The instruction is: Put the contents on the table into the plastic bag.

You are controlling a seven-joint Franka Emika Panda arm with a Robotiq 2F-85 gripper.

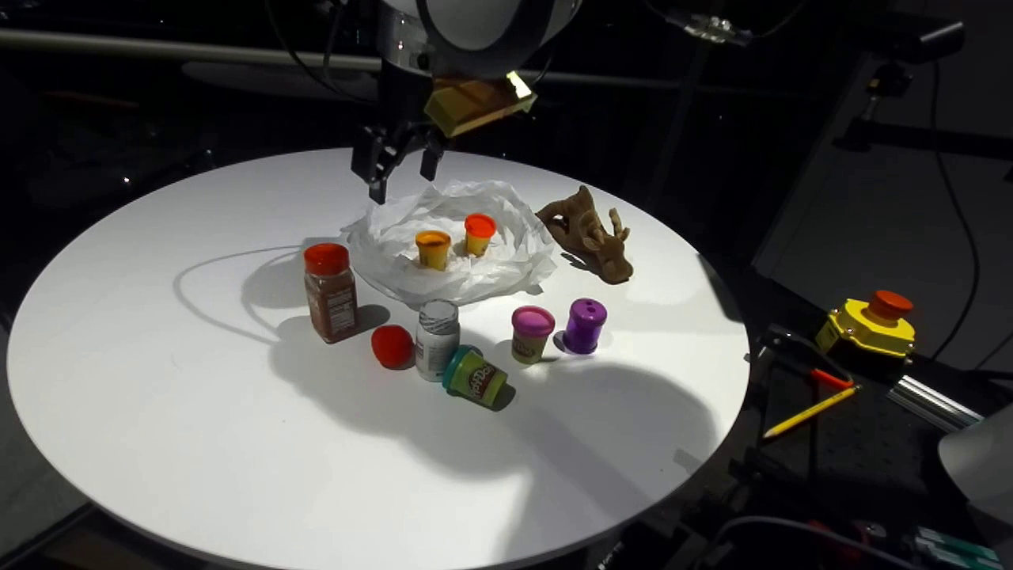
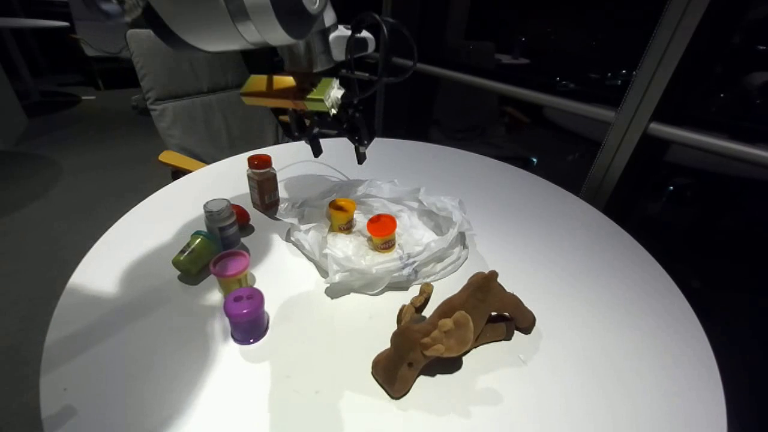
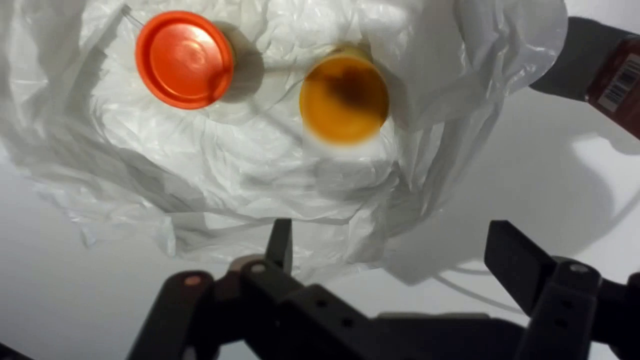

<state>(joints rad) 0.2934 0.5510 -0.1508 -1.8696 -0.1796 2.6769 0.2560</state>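
The plastic bag (image 1: 380, 265) lies spread in a crumpled ring on the round white table. Two yellow containers stand inside it: one with a red lid (image 3: 184, 59), one with an orange lid (image 3: 345, 100). My gripper (image 3: 390, 229) is open with nothing held, hovering above the bag's edge. Outside the bag are a red-capped spice jar (image 1: 329, 294), a red round item (image 1: 392, 346), a clear jar (image 1: 437, 340) and a green container (image 1: 475, 380) tipped on its side. A pink-lidded container (image 2: 230, 271), a purple container (image 2: 246, 315) and a brown antlered toy (image 2: 468, 318) are there too.
The table's edge (image 1: 261, 546) curves round everything. A chair (image 2: 186, 102) with a wooden armrest stands behind it in an exterior view. Off the table sit a yellow box with a red button (image 1: 870, 328) and a pencil (image 1: 811, 412).
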